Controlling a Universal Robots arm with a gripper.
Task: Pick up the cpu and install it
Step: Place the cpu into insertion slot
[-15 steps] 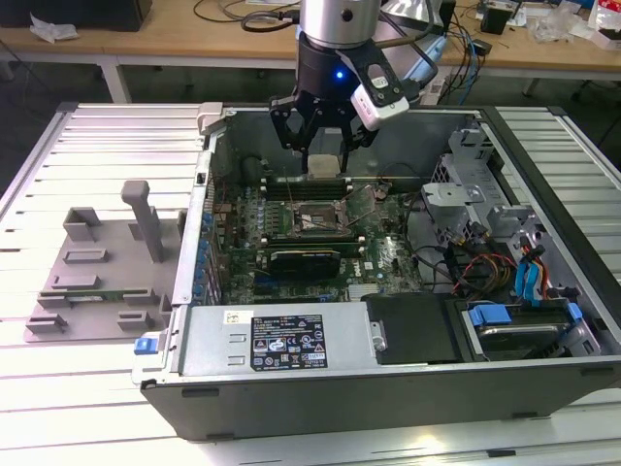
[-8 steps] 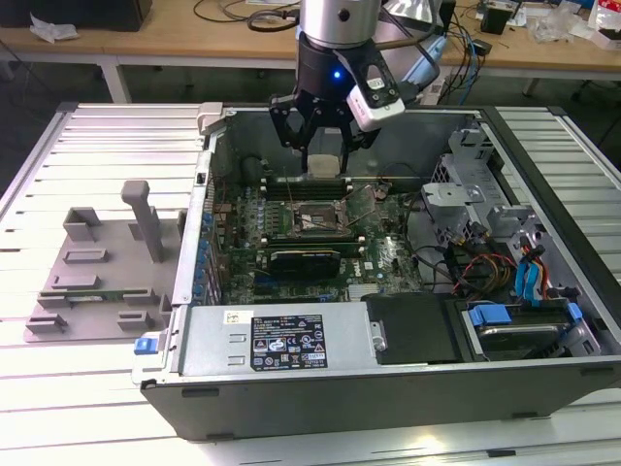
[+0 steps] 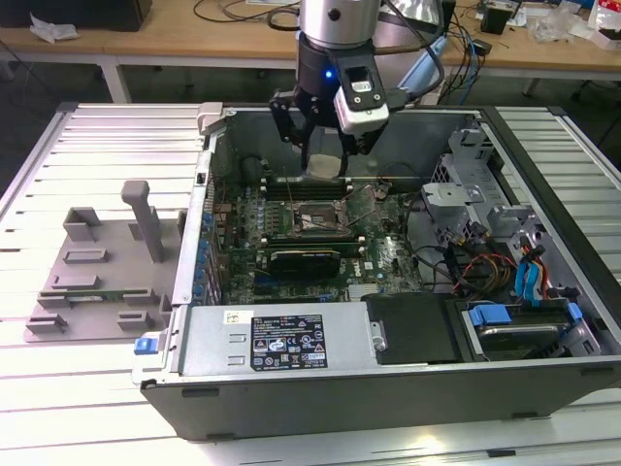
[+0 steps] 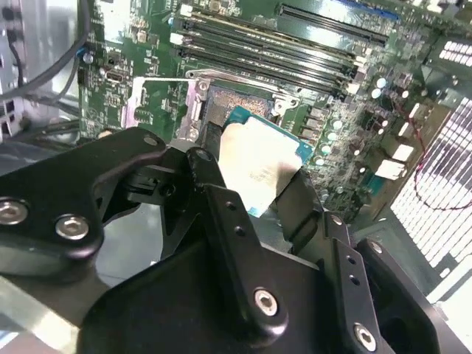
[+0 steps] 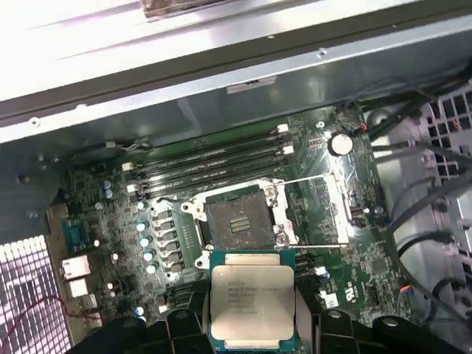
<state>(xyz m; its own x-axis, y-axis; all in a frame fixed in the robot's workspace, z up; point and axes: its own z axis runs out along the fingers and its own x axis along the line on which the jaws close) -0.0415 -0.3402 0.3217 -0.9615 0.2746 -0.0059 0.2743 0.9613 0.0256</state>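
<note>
The open computer case (image 3: 388, 388) is lying on its side on the slatted table (image 3: 543, 437), with its green motherboard (image 3: 388, 257) facing up. The gripper (image 3: 327, 160) is hanging inside the case above the board, its fingers (image 4: 210, 151) pinching in on opposite edges of the cpu (image 3: 325, 167). In both wrist views the cpu (image 5: 252, 302) (image 4: 258, 166) is being held flat, metal top up, in the air near the open black-framed socket (image 5: 237, 221) and not seated in it.

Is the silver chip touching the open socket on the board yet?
Apart. The exterior view shows the cpu, held in the claw, up in the air above the socket.
</note>
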